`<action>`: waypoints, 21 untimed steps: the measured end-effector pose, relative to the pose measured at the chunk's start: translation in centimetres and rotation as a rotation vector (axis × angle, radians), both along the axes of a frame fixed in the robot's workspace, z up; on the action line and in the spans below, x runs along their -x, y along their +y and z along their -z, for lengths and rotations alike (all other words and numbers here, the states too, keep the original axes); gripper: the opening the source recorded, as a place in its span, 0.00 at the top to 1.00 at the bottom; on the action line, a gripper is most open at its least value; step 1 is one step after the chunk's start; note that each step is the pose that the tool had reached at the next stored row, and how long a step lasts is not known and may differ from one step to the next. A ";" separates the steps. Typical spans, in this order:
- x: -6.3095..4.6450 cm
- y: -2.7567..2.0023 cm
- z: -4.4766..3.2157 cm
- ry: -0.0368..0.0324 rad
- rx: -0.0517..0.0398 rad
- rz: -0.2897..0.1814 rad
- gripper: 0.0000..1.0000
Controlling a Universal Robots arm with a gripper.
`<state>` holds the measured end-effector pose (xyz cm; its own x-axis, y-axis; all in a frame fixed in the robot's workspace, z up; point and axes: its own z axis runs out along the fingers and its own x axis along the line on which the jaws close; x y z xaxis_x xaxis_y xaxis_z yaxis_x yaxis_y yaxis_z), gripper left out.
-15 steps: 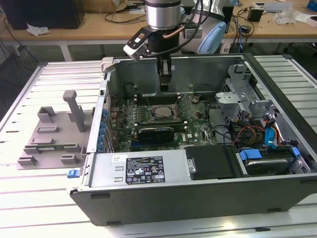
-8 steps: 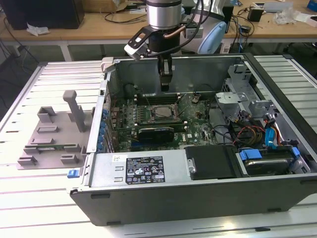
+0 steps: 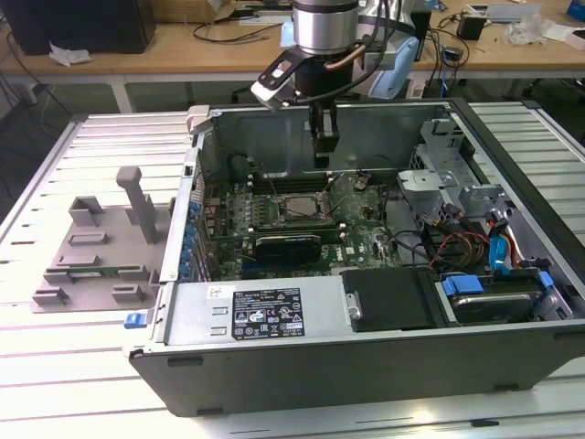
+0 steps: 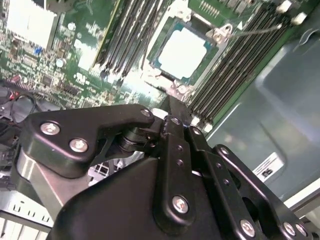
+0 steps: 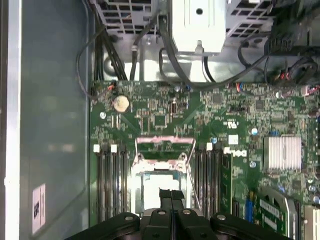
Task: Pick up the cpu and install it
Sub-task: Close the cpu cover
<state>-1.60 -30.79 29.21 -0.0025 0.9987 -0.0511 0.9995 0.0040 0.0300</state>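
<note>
Claw point(image 3: 322, 161) is pinched closed with nothing in it, hanging just above the cpu point(image 4: 182, 50). The cpu sits flat in its socket point(image 4: 220, 36) on the motherboard point(image 5: 165, 120) inside the open case point(image 3: 274, 315).

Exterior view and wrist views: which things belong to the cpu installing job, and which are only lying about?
Belong to the job:
- the cpu, lying in the motherboard socket
- the claw, shut, hanging over it

Only lying about:
- the grey plastic fixture, on the table beside the computer case
- the black expansion card
- the silver heatsink
</note>
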 end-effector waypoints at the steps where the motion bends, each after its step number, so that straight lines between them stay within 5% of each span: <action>1: -0.4 0.00 0.00 0.0000 0.0000 0.000 0.89; 14: -5.8 -0.03 0.00 0.0000 0.0000 0.000 0.89; 21: -6.0 -0.03 0.38 0.0001 0.0000 0.000 0.89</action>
